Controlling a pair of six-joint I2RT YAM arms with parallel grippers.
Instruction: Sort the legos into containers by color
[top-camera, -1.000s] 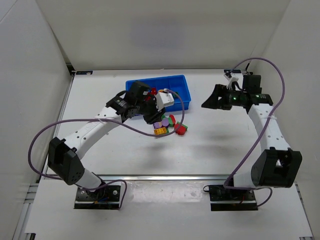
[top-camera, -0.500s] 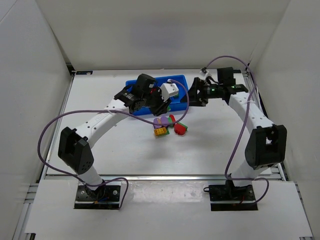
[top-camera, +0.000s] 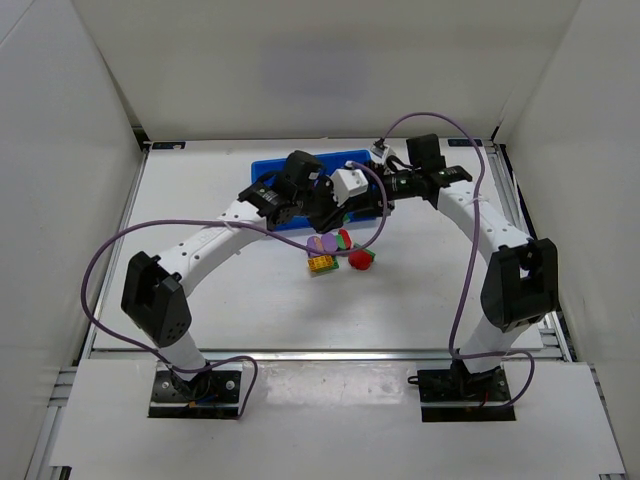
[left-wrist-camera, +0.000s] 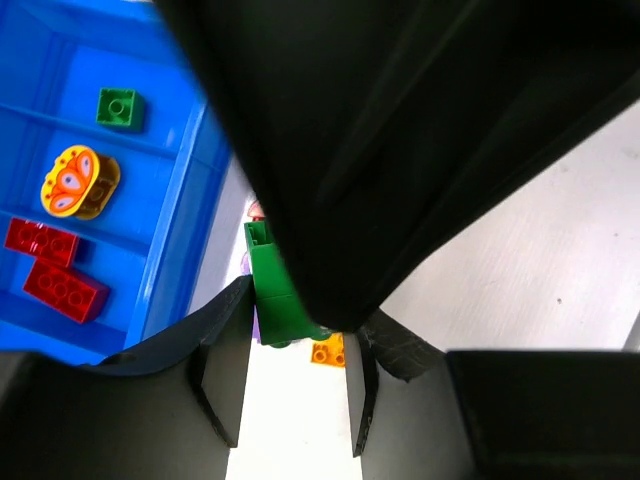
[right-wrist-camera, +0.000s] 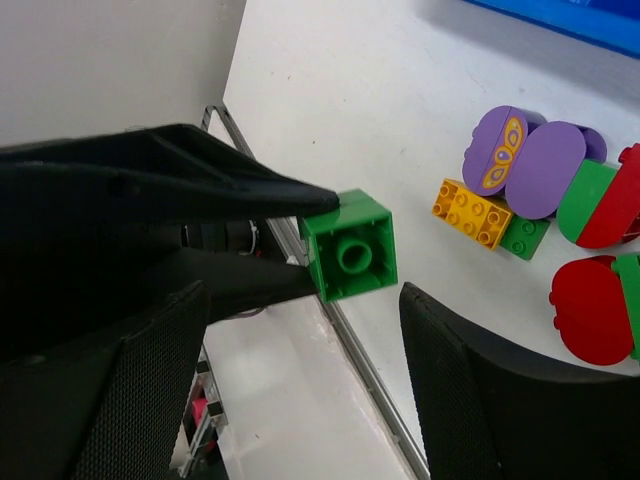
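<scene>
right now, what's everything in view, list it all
tray: 1, blue, far side of table
red bricks: 2, red, one tray compartment
oval: 1, orange, next compartment
small brick: 1, green, compartment after that
loose pile: about 6, purple, red, green, yellow-orange, on table beside tray
held brick: 1, green, gripped above table
table: 1, white, under everything
left gripper: 1, black, shut on held brick
right gripper: 1, black, open, facing held brick

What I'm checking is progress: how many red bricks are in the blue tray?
2. One red brick and another lie in one compartment of the blue tray; more may be hidden.
</scene>
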